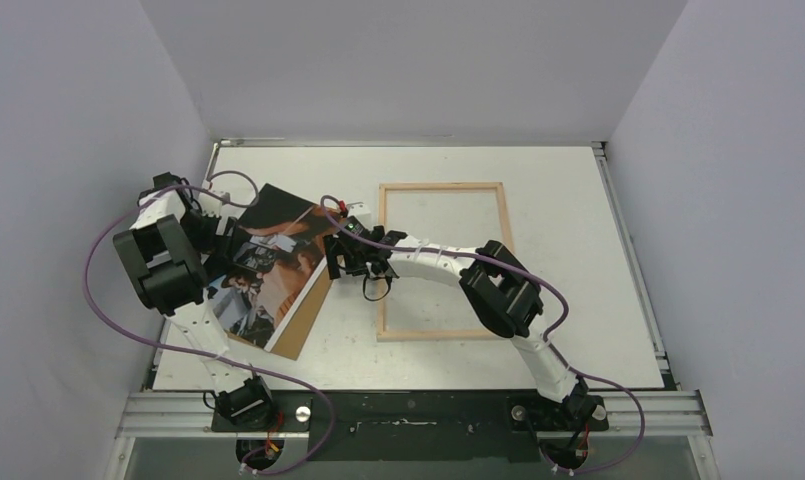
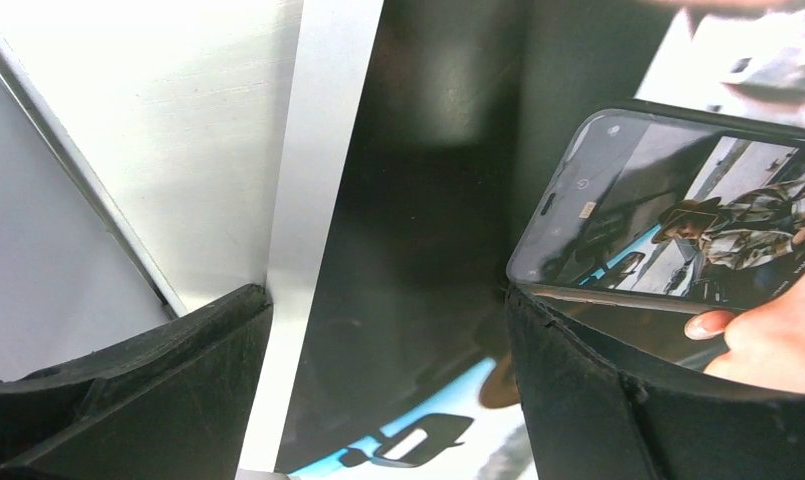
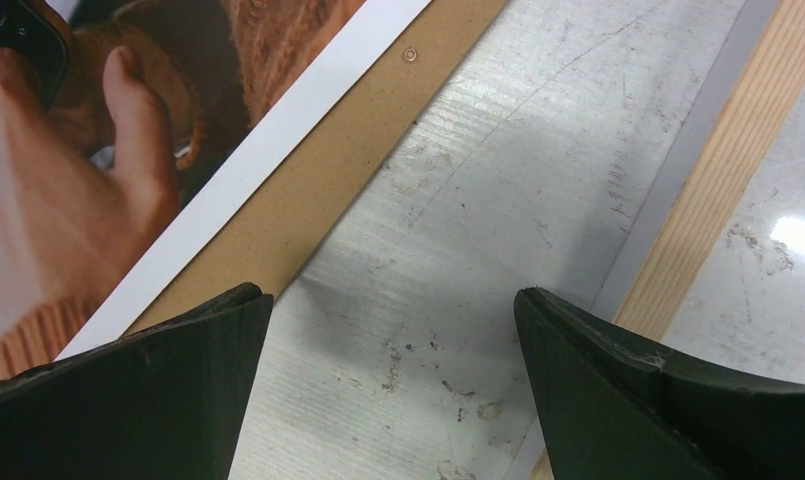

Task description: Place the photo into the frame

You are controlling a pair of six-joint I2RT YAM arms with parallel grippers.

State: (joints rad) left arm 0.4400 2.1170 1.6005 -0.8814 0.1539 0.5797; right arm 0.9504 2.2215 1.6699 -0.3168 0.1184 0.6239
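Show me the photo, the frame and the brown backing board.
the photo [image 1: 273, 265]: top view, printed face.
the frame [image 1: 443, 185]: top view, far slat.
the backing board [image 3: 358, 170]: right wrist view, exposed brown strip.

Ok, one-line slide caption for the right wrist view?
Right gripper open over the table, between the photo lying on its brown backing panel and a slat of the frame.

Top camera high above 6 o'clock edge of table [image 1: 578, 200], looking down on all of it; wrist cameras close, facing down: left over photo [image 2: 418, 250] at 9 o'clock, right between it and frame [image 3: 728, 160]; all share photo.
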